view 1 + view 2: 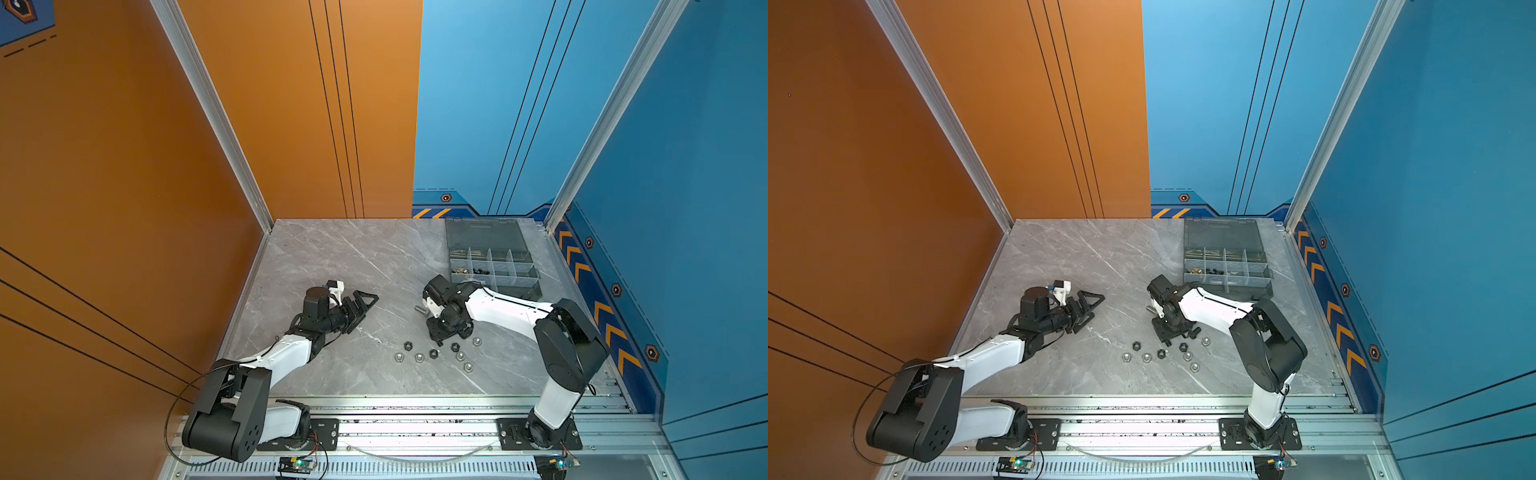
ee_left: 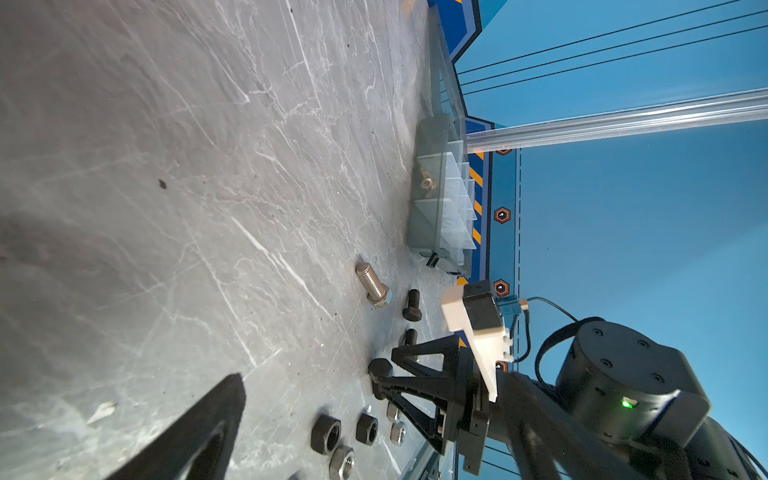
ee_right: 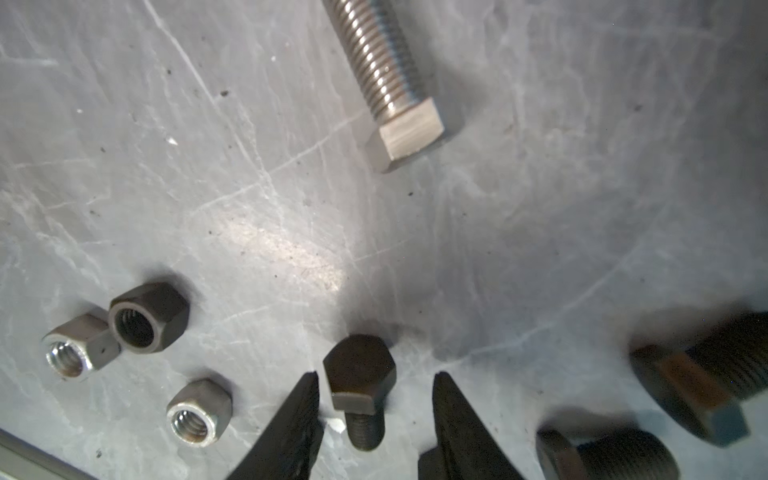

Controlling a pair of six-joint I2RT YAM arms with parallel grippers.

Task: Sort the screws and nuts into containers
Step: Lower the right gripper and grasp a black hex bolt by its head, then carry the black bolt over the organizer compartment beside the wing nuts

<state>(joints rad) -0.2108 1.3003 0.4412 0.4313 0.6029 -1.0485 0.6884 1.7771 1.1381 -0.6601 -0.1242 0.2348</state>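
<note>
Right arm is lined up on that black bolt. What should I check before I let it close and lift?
1. Right pincer straddles the black bolt: ok.
2. Grip made: not ok, gaps on both sides.
3. Nearest silver nut clear of the pincer: ok.
4. Box lid open: ok.
5. Left pincer away from the work: ok.
6. Tips down on the table: cannot tell.
</note>
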